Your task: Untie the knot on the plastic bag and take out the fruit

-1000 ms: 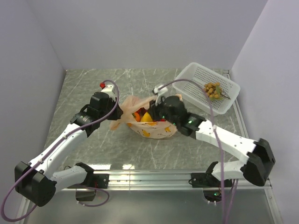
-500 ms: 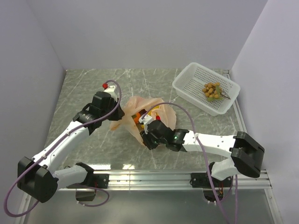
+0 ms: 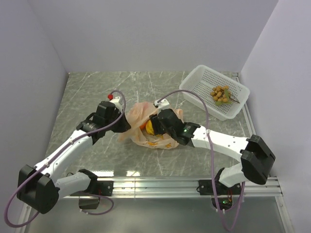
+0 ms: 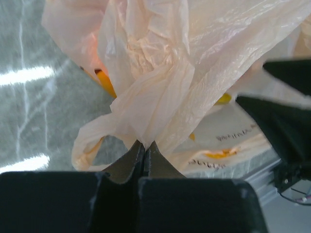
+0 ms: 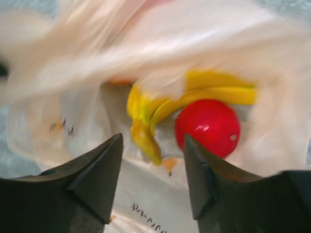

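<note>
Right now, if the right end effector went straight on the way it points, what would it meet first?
Probably the banana, between its open fingers inside the plastic bag; the red apple sits off to one side. Depth is unclear.

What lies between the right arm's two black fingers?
The tip of the yellow banana and the thin peach-orange plastic bag, seen in the right wrist view.

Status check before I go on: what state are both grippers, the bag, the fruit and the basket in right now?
left gripper: shut on a fold of the bag.
right gripper: open, aimed at the banana and apple.
bag: lying crumpled on the table, fruit inside.
banana: in the bag.
apple: in the bag, against the banana.
grapes: in the basket.
basket: upright, holding only the grapes.
</note>
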